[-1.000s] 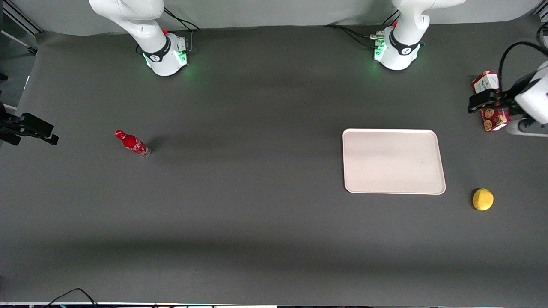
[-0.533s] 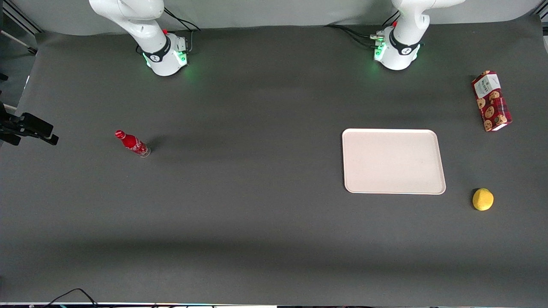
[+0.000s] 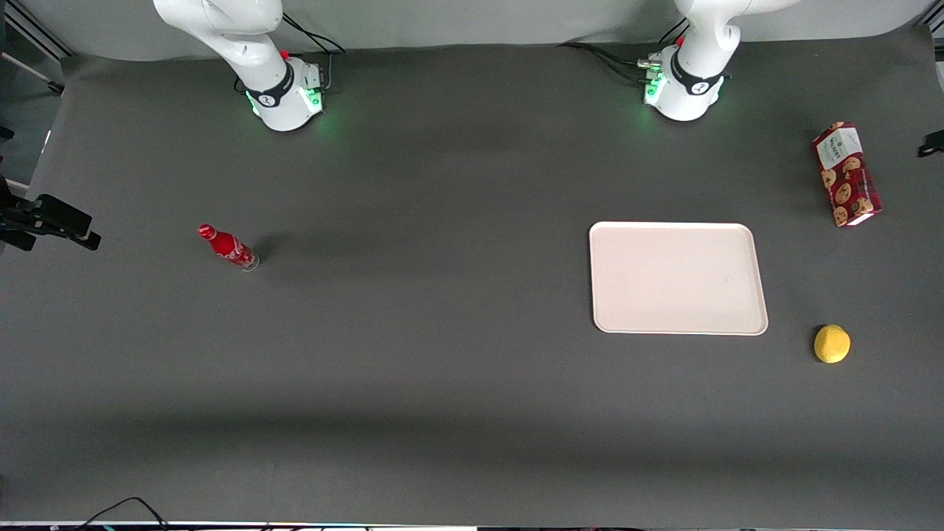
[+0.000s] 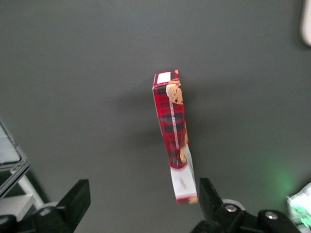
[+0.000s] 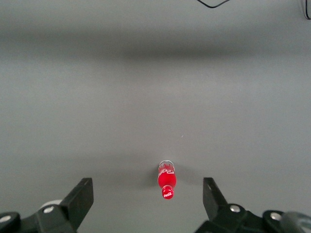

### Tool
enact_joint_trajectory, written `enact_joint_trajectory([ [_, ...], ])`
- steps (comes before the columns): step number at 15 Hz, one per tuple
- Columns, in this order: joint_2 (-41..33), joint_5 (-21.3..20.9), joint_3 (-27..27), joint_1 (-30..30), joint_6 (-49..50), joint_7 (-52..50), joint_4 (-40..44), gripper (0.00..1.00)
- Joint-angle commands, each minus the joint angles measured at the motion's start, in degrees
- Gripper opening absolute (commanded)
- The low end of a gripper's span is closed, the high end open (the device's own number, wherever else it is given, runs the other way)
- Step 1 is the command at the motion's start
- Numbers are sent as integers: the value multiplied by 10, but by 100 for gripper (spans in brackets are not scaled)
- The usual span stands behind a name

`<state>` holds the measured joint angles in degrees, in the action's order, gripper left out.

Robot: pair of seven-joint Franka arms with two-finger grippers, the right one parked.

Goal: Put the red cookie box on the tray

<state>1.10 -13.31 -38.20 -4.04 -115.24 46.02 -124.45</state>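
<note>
Red cookie box [image 3: 846,175] lies on the dark surface [image 3: 442,354], apart from the tray [image 3: 677,278], toward the working arm's end; the end effector [image 4: 141,206] hovers above it, spread wide and empty. Approach step, I'd say: next it must descend and straddle the box's narrow sides

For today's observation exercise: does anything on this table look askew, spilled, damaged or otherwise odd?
Nothing stands out. The red cookie box sits intact on the table, off the tray; the open gripper hovers above it.
</note>
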Motion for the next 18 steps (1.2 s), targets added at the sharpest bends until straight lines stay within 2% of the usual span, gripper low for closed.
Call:
enact_joint_trajectory([
  [1,-14,16,-34,5,-129,9,-119,100],
  [5,-11,26,-63,4,-243,12,-209,100],
  [8,4,29,-92,1,-291,49,-234,100],
  [11,9,29,-99,-4,-329,52,-264,99],
  [12,10,29,-102,-6,-341,56,-271,93],
  [13,10,29,-106,-8,-352,56,-277,74],
  [14,11,29,-107,-8,-354,56,-279,45],
  [15,13,29,-107,-8,-354,56,-279,12],
  [16,13,29,-107,-8,-354,56,-277,0],
  [18,13,29,-106,-6,-348,57,-274,0],
])
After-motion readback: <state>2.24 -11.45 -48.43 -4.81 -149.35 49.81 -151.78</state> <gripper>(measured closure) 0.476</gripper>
